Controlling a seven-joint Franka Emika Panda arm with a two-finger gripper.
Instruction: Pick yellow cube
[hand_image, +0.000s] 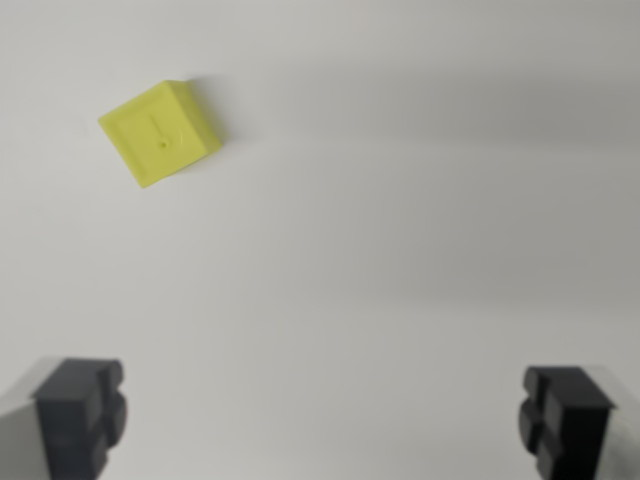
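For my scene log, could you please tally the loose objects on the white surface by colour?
Yellow: 1, the cube
Other colours: 0
Total: 1
The open tool holds nothing.

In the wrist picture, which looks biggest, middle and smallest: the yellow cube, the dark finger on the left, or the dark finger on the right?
1. Yellow cube, slightly the smallest.
2. The left finger and right finger look alike, so I won't rank them.
Both are cut off by the picture's edge and sit nearer the camera, so real sizes are unsure.

Plain white tabletop (400, 250), softly shadowed.
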